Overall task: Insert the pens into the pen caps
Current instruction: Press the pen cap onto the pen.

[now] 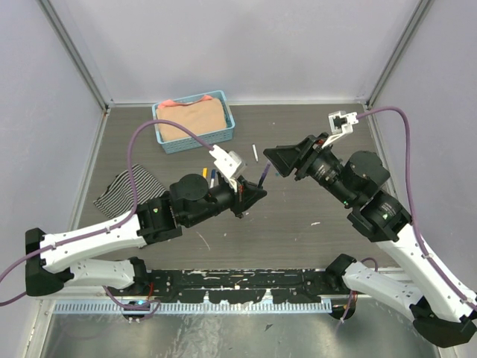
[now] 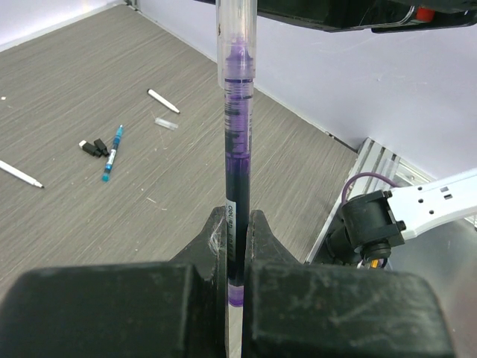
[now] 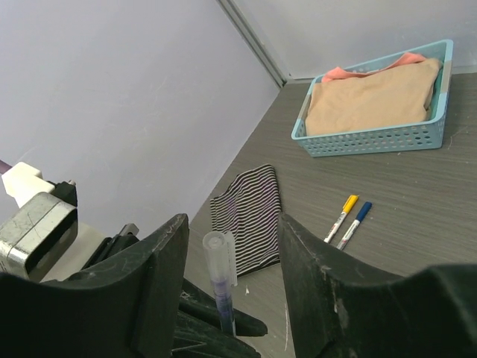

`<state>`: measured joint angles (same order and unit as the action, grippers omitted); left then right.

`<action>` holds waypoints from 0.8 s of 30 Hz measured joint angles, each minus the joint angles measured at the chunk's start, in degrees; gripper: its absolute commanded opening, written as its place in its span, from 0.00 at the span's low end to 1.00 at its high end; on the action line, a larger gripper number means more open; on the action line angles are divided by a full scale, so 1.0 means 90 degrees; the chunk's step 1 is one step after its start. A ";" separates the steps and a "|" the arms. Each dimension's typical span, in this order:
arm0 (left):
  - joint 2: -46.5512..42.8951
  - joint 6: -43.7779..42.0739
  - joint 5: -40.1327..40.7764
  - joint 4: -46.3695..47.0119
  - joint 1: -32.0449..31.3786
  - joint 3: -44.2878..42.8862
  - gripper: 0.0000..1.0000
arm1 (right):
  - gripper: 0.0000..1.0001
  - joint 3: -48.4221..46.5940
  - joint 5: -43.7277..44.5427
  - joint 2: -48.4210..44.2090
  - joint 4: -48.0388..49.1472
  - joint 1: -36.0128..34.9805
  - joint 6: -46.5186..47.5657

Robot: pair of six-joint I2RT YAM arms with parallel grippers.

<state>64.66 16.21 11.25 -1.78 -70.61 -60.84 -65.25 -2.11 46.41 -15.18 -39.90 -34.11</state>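
Note:
My left gripper (image 2: 237, 224) is shut on a purple-ink pen (image 2: 237, 149), held upright above the table. A clear pen cap (image 2: 237, 37) sits over the pen's far end. My right gripper (image 3: 231, 224) is open. Its wide-apart jaws stand on either side of that clear cap (image 3: 221, 261) without touching it. In the top view the two grippers meet mid-table, with the pen (image 1: 264, 175) between them. On the table lie a light blue pen (image 2: 112, 153), two white pens (image 2: 162, 101) (image 2: 21, 174), small black caps (image 2: 95, 147) and a clear cap (image 2: 167, 124).
A blue basket (image 1: 192, 142) with tan cloth stands at the back left. A striped cloth (image 1: 123, 190) lies on the left. A yellow-capped pen (image 3: 340, 217) and a blue-capped pen (image 3: 353, 224) lie side by side near it. Walls enclose the table.

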 measured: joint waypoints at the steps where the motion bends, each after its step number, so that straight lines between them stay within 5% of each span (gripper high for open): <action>1: 0.0000 -0.0002 -0.0007 -0.0005 0.0000 0.0000 0.00 | 0.53 0.0000 -0.0019 0.0007 0.0000 0.0000 0.0000; 14: 0.0012 -0.0012 -0.0029 -0.0032 0.0000 0.0000 0.00 | 0.29 0.0000 -0.0214 0.0041 0.0017 0.0000 -0.0010; 19: 0.0012 -0.0012 -0.0027 -0.0063 0.0000 0.0000 0.00 | 0.02 0.0000 -0.0253 0.0085 0.0017 0.0000 -0.0019; 24: 0.0012 -0.0015 -0.0024 -0.0078 0.0000 -0.0005 0.00 | 0.00 0.0002 -0.0255 0.0087 0.0012 0.0000 -0.0017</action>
<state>64.77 16.08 11.03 -2.48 -70.61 -60.88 -65.23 -4.40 47.20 -15.07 -39.90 -34.26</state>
